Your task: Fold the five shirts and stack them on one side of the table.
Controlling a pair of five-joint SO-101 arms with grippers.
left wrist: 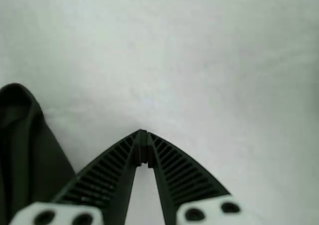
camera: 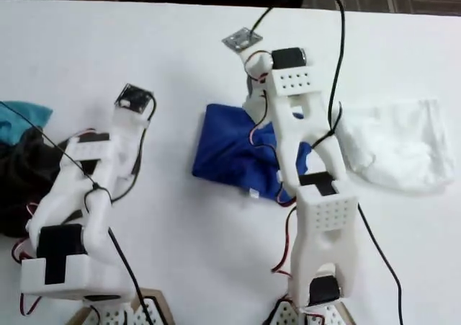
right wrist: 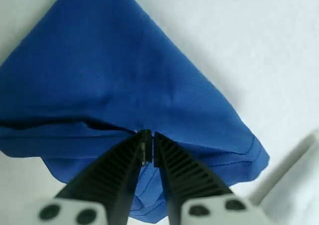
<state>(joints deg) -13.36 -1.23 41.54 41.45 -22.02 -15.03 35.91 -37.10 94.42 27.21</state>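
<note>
4 bits of clothing showed from the high view: a blue shirt [camera: 230, 152] bunched into a rough, half-folded shape near the middle of the table [camera: 180, 253], a white shirt [camera: 396, 145] crumpled off to its right, and a black shirt [camera: 21, 181] heaped at the left edge with a teal one [camera: 25, 116] poking out behind it. So no neat stack anywhere, and I'd say the job was early on. The right arm [camera: 310, 145] stretched out over the blue shirt, while the left arm [camera: 79, 195] sat just beside the black heap. From the left wrist view, the left gripper [left wrist: 143, 147] was closed tip to tip with nothing in it, over bare table, with the black shirt off at the frame's edge. From the right wrist view, the right gripper [right wrist: 147, 145] was closed too, its tips right at a fold line on the blue shirt, though I couldn't tell if it actually had a layer pinched. That's my worry: if it only nipped 1 thin layer, or none, any pull could slip off or drag the whole shirt sideways and undo the fold. With the white shirt sitting that near, a sloppy drag could also snag it. And with 1 arm idle, nothing was pinning the cloth down.
</note>
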